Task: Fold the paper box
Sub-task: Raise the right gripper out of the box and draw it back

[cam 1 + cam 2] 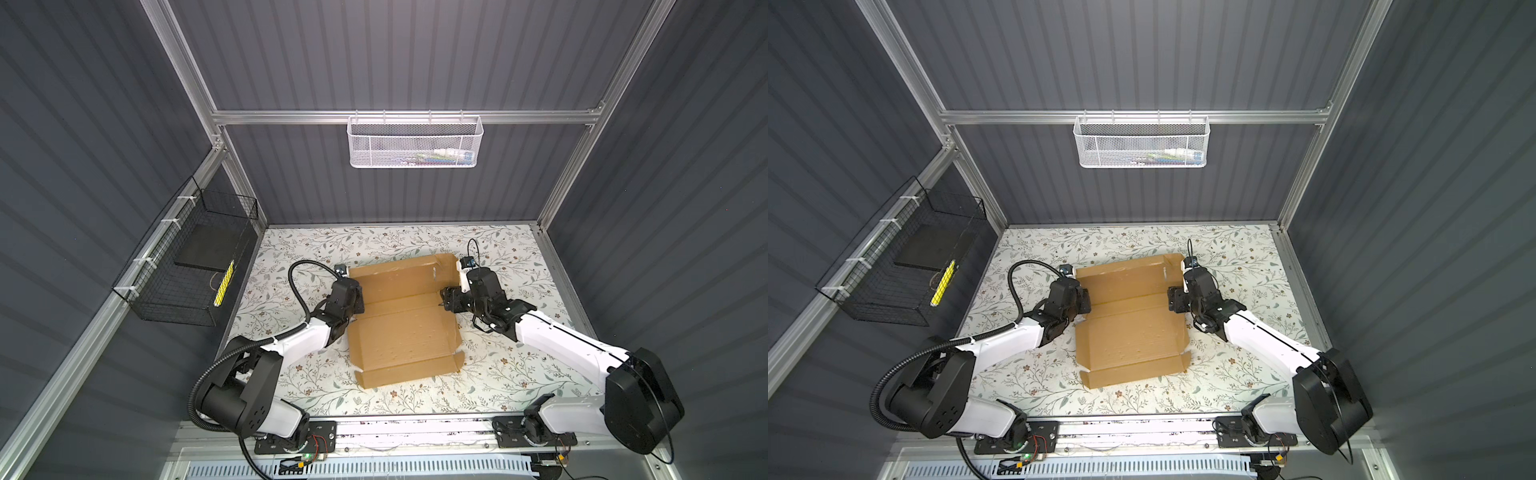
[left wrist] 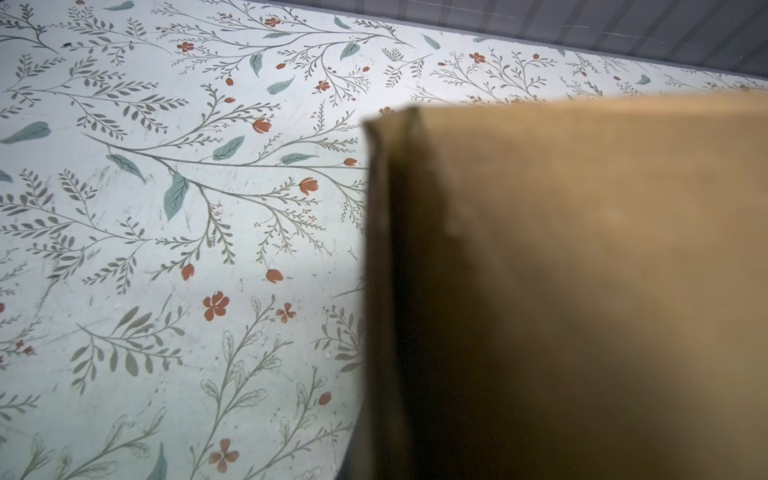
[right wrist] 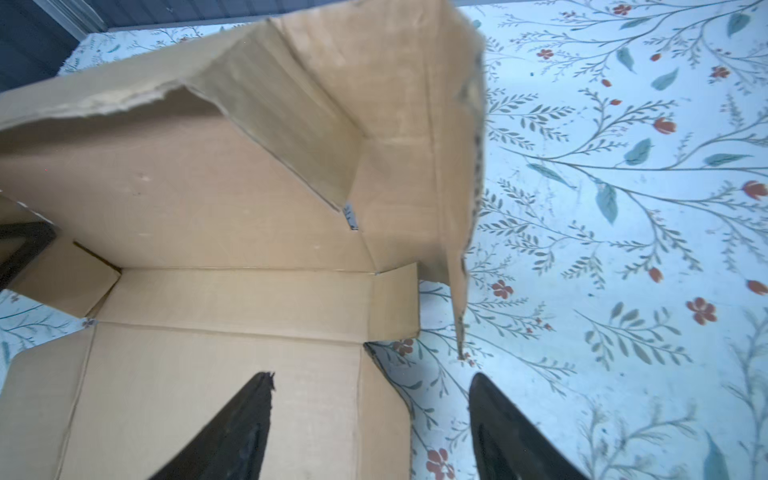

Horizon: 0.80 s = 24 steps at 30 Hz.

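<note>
R gripper point(image 3: 370, 376) spread astride paper box point(image 3: 208, 199) edge (wrist cam only); L gripper point(image 1: 359, 300) pressed together, box-hidden.

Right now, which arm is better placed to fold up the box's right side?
Right: the right hand, open, sits at the box's right edge, one finger over cardboard, one over the table. The left hand is shut at the opposite edge.
</note>
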Tool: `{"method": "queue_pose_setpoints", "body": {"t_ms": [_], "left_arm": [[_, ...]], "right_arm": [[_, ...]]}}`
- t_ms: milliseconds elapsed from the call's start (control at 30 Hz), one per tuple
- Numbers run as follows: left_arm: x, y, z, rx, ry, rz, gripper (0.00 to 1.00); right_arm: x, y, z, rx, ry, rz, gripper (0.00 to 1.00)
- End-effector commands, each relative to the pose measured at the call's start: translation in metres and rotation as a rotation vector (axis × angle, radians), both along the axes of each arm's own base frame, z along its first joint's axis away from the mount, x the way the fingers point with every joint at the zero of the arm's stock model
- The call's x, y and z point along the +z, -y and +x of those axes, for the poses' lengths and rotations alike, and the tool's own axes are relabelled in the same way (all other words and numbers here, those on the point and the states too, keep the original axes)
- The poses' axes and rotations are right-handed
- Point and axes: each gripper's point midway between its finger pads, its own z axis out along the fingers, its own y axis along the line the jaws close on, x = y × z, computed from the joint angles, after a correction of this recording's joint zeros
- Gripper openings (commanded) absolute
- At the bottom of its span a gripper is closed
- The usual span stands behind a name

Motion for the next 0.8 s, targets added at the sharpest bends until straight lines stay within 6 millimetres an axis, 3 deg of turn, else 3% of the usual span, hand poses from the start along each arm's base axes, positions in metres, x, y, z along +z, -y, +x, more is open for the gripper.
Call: {"method": "queue_pose_setpoints", "body": {"t_ms": [0,567,700,767], "left_arm": [[0.017,-0.001,0.002,0.009,0.038,-0.042,0.0],[0.016,-0.005,0.002,0.02,0.029,-0.045,0.0],[0.015,-0.006,0.002,0.023,0.026,-0.046,0.0],[0.015,-0.006,0.003,0.024,0.026,-0.045,0.0]], "right_arm": [[-0.003,0.01,0.003,-0.018,-0.015,-0.048,0.73],[-0.019,0.006,0.033,-0.034,-0.066,-0.083,0.65],[-0.02,0.005,0.025,-0.033,-0.088,-0.061,0.65],[-0.021,0.004,0.016,-0.018,-0.1,-0.031,0.59]]}}
